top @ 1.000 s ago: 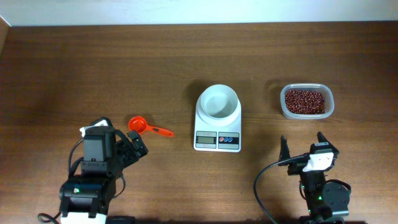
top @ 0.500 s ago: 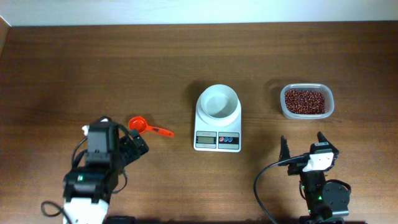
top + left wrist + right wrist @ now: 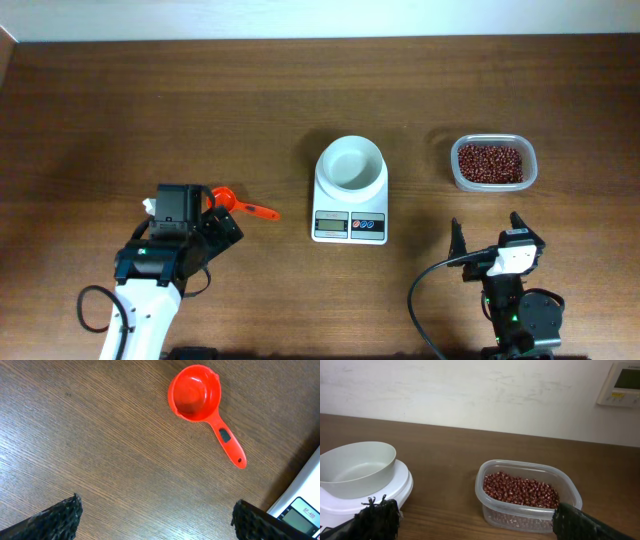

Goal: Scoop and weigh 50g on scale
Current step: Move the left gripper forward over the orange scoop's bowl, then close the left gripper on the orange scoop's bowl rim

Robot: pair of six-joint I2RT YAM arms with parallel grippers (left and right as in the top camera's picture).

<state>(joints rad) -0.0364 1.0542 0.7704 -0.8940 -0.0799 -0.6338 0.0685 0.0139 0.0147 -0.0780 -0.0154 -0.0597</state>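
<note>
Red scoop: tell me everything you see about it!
The red scoop looks like plastic. It has a round, empty cup, open side up, and a handle with a dark mark and a small hole at its end. It lies on the wooden table, left of the scale, handle pointing toward it. Only the table touches it; the open left tool is clear of it.

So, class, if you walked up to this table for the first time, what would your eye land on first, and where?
The bright orange-red plastic measuring scoop stands out most, lying empty on the dark wooden table left of centre. Next comes the round white bowl, sitting on the small white digital scale in the middle. To the right stands the clear plastic tub of red beans.
</note>
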